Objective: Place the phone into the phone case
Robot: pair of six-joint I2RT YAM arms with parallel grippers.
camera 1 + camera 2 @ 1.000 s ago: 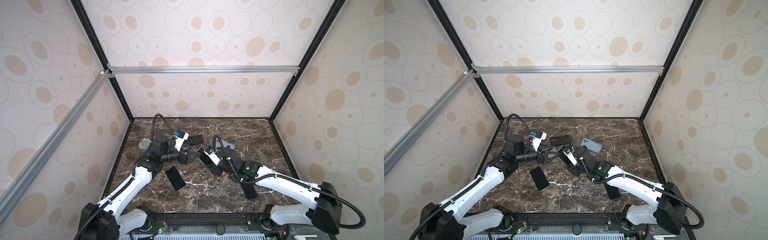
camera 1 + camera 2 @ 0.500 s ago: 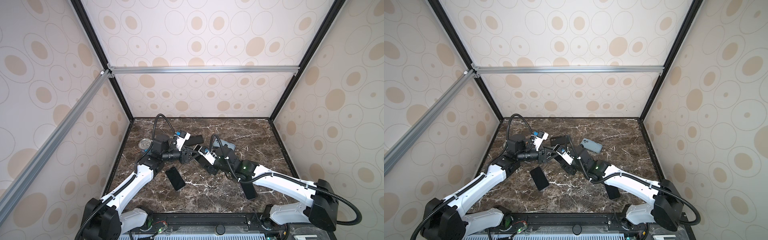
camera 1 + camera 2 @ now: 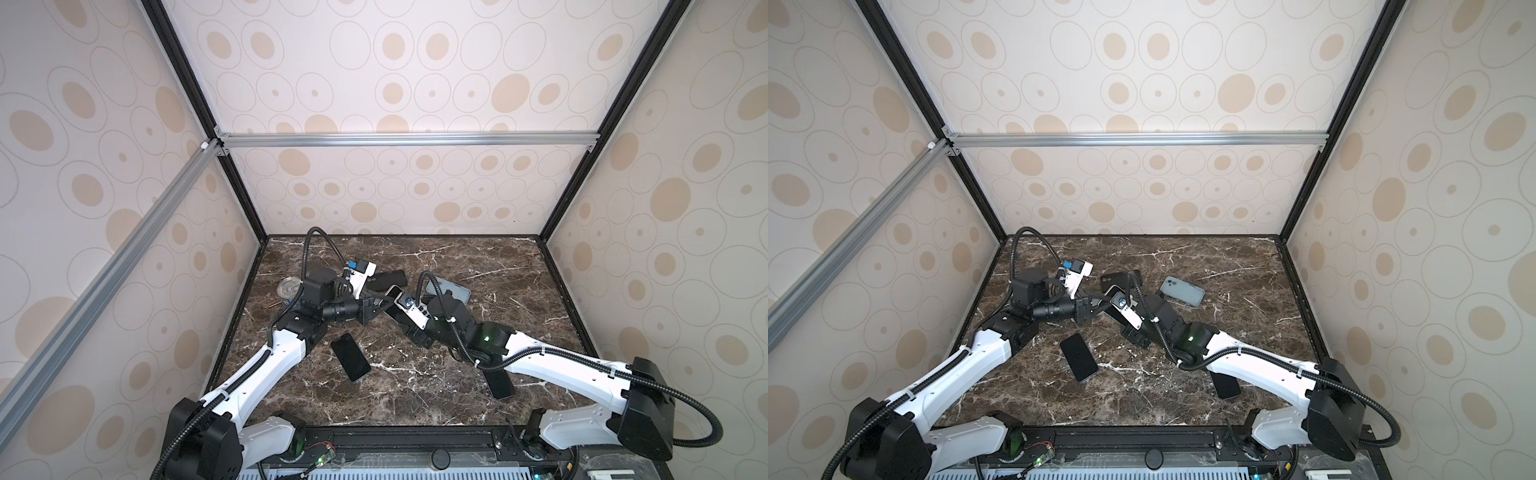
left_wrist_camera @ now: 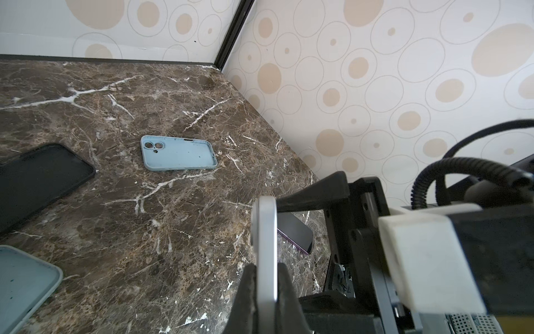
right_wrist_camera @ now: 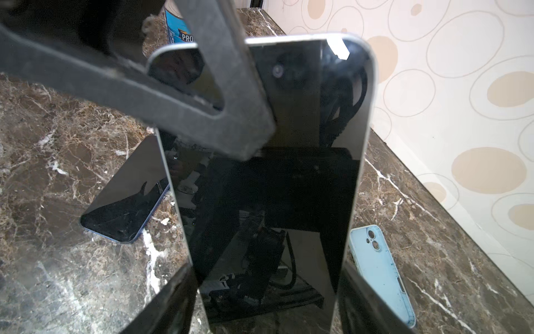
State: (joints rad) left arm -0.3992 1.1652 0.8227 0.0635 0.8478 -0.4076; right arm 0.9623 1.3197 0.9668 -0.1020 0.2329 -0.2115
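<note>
Left wrist view is showing the silver-edged, black-screened phone [image 4: 264, 245] edge-on, raised above the dark brown marble desk [image 4: 144, 231], with the left fingers [image 4: 245, 297] pinching it across its two faces near one end. Right wrist view is facing the phone's [image 5: 274, 202] dark glass. One of the left fingers [image 5: 231, 115] is lying across its far part, while the right fingers [image 5: 170, 303] are sitting spread wide along its two long edges. Whether they are pressing on those edges or standing just off them cannot be told. In both top views the phone [image 3: 391, 292] [image 3: 1111, 291] is being held up between the two arms, toward the back of the desk. A light-blue plastic phone case [image 3: 451, 291] [image 3: 1182, 291] [image 4: 179, 153] is lying flat on the desk behind the right arm. A black phone case [image 3: 390, 277] [image 3: 1119, 280] [image 4: 37, 179] is lying just behind the held phone, and the phone is touching neither case. A black blue-edged phone [image 3: 350, 356] [image 3: 1078, 356] is lying near the left arm, and a dark purple-edged phone [image 3: 498, 384] [image 3: 1225, 384] is lying partly under the right arm.
</note>
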